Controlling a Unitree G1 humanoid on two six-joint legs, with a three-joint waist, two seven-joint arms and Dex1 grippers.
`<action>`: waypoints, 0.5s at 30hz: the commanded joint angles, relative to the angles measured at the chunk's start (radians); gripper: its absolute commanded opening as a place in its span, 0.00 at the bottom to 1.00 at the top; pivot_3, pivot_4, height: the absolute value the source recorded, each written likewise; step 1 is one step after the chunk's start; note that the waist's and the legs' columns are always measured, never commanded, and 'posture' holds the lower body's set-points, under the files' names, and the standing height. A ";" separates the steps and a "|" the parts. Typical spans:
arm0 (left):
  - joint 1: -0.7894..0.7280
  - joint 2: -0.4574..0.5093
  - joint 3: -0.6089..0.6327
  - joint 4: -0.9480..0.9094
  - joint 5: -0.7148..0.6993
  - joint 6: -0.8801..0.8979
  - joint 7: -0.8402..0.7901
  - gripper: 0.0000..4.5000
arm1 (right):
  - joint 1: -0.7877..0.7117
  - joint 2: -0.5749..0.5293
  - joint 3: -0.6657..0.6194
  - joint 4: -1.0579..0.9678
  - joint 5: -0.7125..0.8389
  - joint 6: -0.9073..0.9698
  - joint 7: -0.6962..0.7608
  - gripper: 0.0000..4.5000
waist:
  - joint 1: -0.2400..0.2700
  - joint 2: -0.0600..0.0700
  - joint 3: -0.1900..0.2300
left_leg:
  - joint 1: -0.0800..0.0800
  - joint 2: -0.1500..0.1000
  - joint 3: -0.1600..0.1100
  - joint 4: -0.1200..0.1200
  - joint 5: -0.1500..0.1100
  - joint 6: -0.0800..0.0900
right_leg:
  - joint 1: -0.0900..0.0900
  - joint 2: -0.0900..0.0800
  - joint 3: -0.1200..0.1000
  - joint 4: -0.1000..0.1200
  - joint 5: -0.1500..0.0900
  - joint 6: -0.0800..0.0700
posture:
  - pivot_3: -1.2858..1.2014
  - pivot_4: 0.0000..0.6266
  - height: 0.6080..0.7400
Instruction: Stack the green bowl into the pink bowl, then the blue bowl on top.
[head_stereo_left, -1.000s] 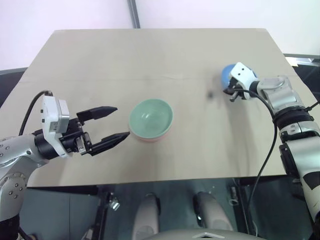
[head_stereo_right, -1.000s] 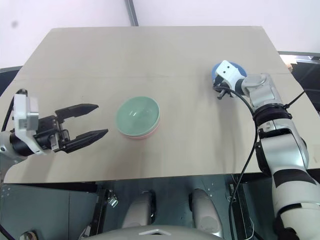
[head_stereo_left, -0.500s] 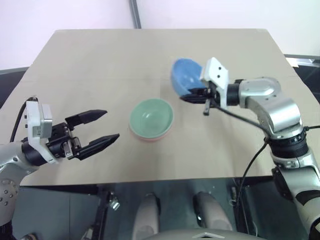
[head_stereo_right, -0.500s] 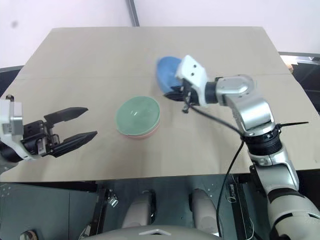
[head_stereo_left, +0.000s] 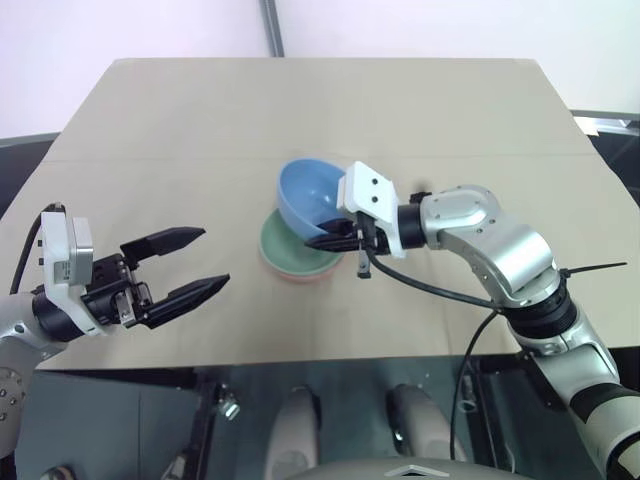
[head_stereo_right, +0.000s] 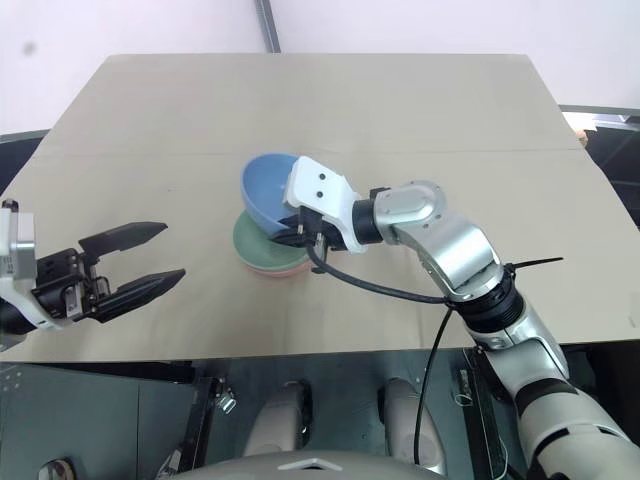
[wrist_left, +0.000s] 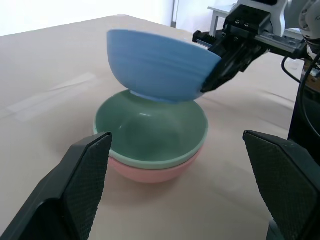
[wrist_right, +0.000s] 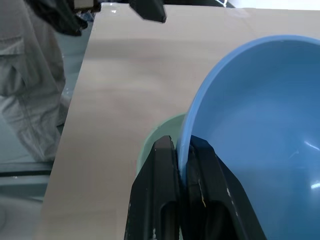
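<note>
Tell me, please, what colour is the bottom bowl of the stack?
Salmon pink; the pink bowl shows best in the left wrist view, under the green bowl.

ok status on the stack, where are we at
Right gripper shut on blue bowl rim, held tilted just above green bowl, already nested in pink bowl. Left gripper open, off to the side. Nothing in the way.

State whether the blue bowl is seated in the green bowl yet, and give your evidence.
Not seated. The blue bowl hangs tilted above the green bowl, pinched at its rim by the right gripper; only its base nears the green rim.
</note>
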 joint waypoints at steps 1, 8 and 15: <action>0.006 -0.005 0.036 -0.039 -0.015 -0.002 0.019 0.99 | 0.003 -0.010 -0.086 -0.056 0.055 -0.022 -0.008 0.00 | 0.001 0.000 0.000 | 0.000 0.000 0.000 0.000 0.000 0.000 | 0.000 0.000 0.000 0.000 0.000 0.000 | 0.52 0.24 1.00; -0.030 -0.011 -0.009 -0.021 0.000 -0.015 0.036 0.99 | 0.005 0.017 -0.068 -0.078 0.120 -0.049 0.013 0.00 | -0.003 0.000 0.000 | 0.000 0.000 0.000 0.000 0.000 0.000 | 0.000 0.000 0.000 0.000 0.000 0.000 | 0.52 0.24 1.00; -0.056 -0.008 -0.028 -0.003 0.022 -0.026 0.035 1.00 | -0.029 0.048 -0.014 0.045 0.091 -0.139 0.057 0.19 | -0.004 0.000 0.000 | 0.000 0.000 0.000 0.000 0.000 0.000 | 0.000 0.000 0.000 0.000 0.000 0.000 | 0.52 0.24 1.00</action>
